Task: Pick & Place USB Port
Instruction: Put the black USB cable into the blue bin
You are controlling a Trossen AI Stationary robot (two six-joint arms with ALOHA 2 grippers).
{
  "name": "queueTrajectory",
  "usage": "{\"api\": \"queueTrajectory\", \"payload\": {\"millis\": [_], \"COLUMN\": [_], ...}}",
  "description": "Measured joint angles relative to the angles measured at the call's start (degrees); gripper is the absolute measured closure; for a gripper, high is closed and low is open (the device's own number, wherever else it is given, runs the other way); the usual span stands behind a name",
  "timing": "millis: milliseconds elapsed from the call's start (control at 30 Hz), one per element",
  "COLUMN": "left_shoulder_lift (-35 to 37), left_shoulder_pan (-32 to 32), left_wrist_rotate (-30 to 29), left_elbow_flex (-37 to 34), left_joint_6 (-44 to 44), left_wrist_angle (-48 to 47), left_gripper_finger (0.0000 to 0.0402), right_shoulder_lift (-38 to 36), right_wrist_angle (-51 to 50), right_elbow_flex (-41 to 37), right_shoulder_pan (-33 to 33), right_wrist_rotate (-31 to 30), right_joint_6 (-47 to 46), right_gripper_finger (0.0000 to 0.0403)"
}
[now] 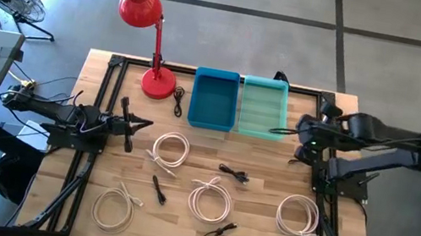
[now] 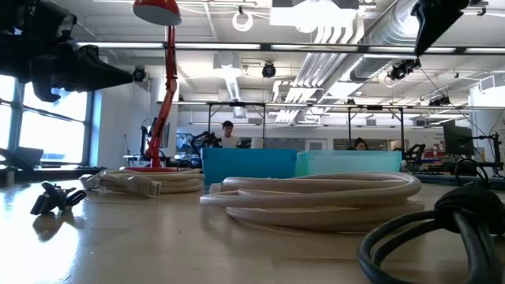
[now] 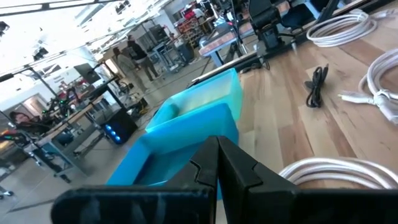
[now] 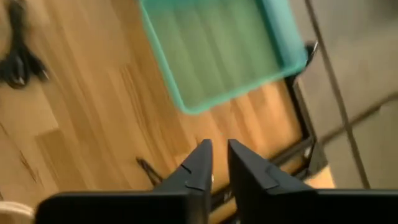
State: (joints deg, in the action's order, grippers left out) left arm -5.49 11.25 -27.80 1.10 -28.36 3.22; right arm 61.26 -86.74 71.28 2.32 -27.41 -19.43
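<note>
Though nothing legible, teal bin (image 1: pixel 263 108), red lamp (image 1: pixel 144 11)

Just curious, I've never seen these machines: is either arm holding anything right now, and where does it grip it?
Nothing is held. The left tool is shut on nothing; the right tool, near the teal bin, shows an empty gap.

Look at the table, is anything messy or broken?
Nothing looks broken or spilled. White cable coils and small black cables lie scattered loose on the wooden table, while the blue bin and teal bin sit neatly side by side.
</note>
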Motion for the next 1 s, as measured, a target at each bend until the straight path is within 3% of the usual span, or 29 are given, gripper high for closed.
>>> {"api": "queueTrajectory", "payload": {"millis": [233,467,700,1000], "left_shoulder_lift": [0.0,0.0,0.0,0.0], "left_shoulder_pan": [0.0,0.0,0.0,0.0], "left_wrist_rotate": [0.0,2.0,2.8,2.8], "left_elbow_flex": [0.0,0.0,0.0,0.0], "left_joint_6": [0.1,0.2,0.2,0.2], "left_wrist_angle": [-0.2,-0.3,-0.3,-0.3], "left_gripper_finger": [0.0401,0.0401,0.0393,0.0383], "right_shoulder_lift": [2.0,2.1,2.1,2.1], "right_wrist_angle": [0.6,11.5,15.3,22.8], "right_elbow_flex": [-9.4,-20.0,-27.5,-34.7], "right_shoulder_pan": [-0.8,-0.8,-0.8,-0.9], "right_wrist_rotate": [3.8,10.1,13.3,16.9], "right_joint_6": [-3.0,-4.7,-8.9,-8.7], "right_gripper_finger": [0.0260,0.0195,0.0160,0.0158]}}
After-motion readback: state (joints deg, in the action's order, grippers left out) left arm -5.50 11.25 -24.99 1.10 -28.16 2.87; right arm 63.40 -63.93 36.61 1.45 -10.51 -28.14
